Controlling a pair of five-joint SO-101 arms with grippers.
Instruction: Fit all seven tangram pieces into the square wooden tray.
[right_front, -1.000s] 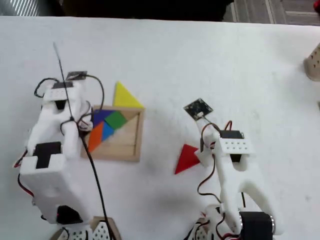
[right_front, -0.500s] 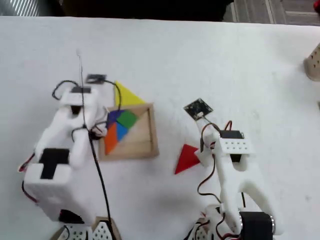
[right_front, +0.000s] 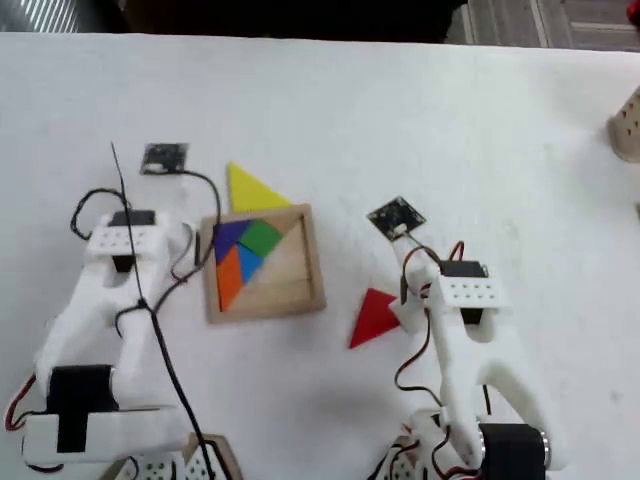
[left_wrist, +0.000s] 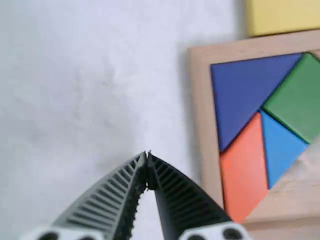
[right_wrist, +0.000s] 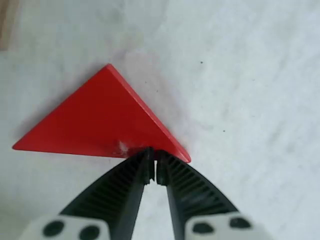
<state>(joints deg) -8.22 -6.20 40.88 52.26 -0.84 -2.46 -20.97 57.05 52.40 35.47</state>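
Now red triangle (right_wrist: 100, 120) points apex away, perhaps touching right hand (right_wrist: 153, 167)

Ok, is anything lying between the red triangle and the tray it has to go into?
Nothing visible does. Only bare table separates the red triangle from the tray, and the side of the tray facing it is bare wood. The right gripper sits at the triangle's edge.
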